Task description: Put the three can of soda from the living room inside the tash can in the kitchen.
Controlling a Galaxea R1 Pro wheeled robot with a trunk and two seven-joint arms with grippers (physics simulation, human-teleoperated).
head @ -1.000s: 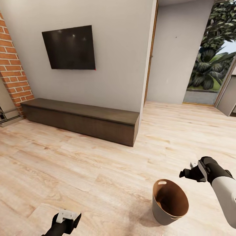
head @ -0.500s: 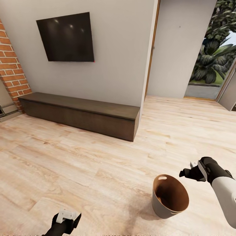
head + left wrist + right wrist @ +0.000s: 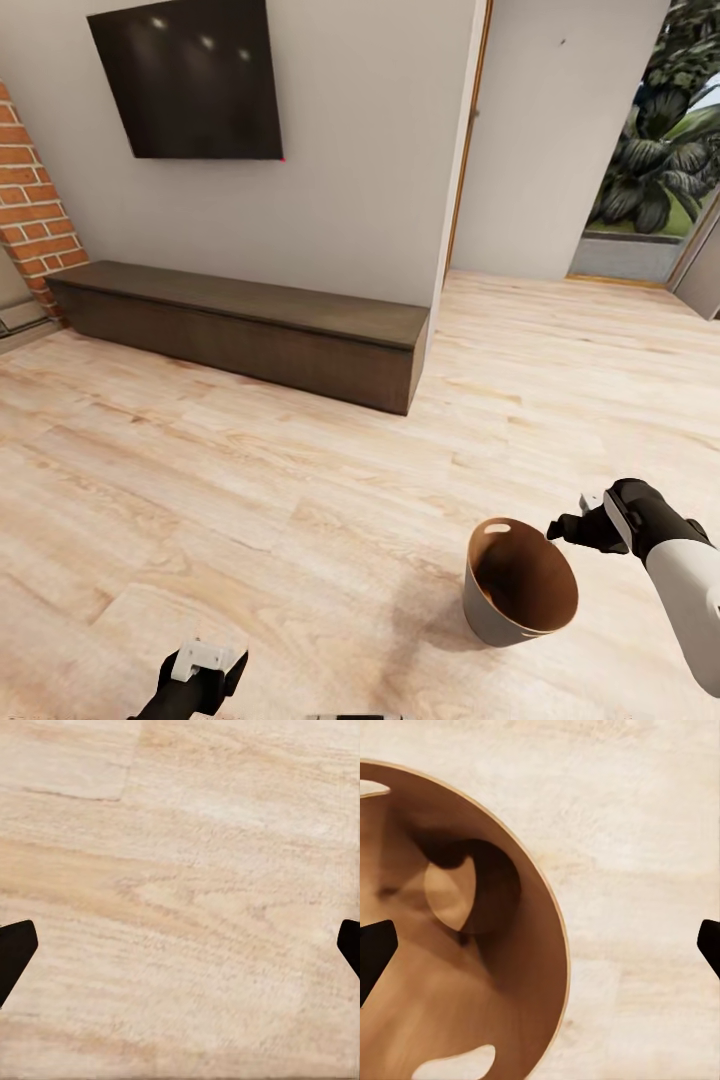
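On the light wood plank floor (image 3: 300,480) at the robot's right stands one grey tapered trash bucket with a brown-orange inside (image 3: 520,585), upright. The right gripper (image 3: 572,525) hangs just beside its rim, jaws spread wide; the left gripper (image 3: 205,668), lower left, is spread wide too. Beyond stand one long dark wood bench (image 3: 250,325), one black wall screen (image 3: 185,80) and a brick pier (image 3: 30,215).
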